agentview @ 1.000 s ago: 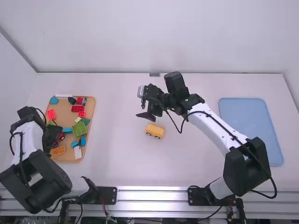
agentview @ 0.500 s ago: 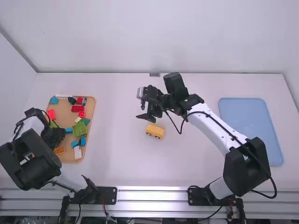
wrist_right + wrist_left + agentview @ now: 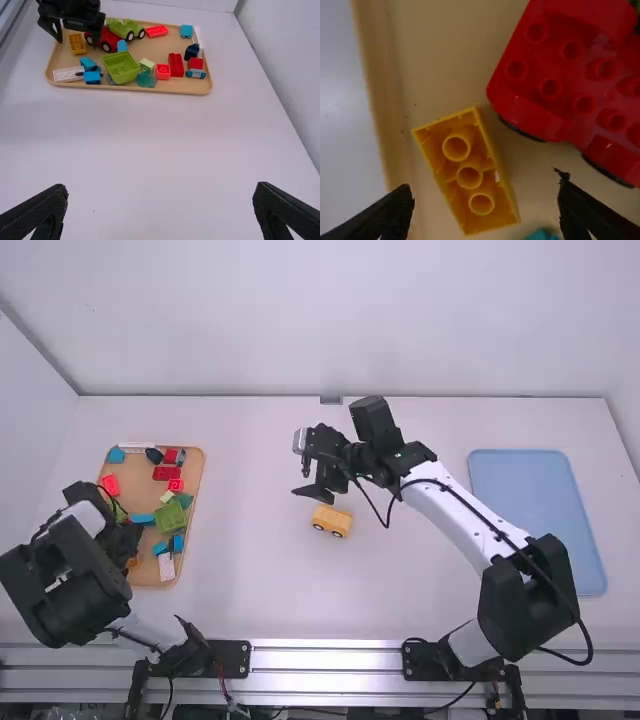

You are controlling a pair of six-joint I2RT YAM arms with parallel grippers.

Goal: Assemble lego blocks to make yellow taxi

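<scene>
We've got the L gripper (image 3: 130, 546) wide above the yellow brick (image 3: 501, 187), hollow side up in the tan tray (image 3: 140, 480); our R gripper (image 3: 308, 476), also wide, hangs nr the yellow car (image 3: 332, 520) on the desk (image 3: 260, 570).

On our white counter (image 3: 260, 590), a yellow toy car (image 3: 331, 521) stands between a tan rectangular tray (image 3: 138, 478), left, and a blue rectangular tray (image 3: 535, 515), right.

High view bright, shadows soft; left wrist view dimmer
</scene>
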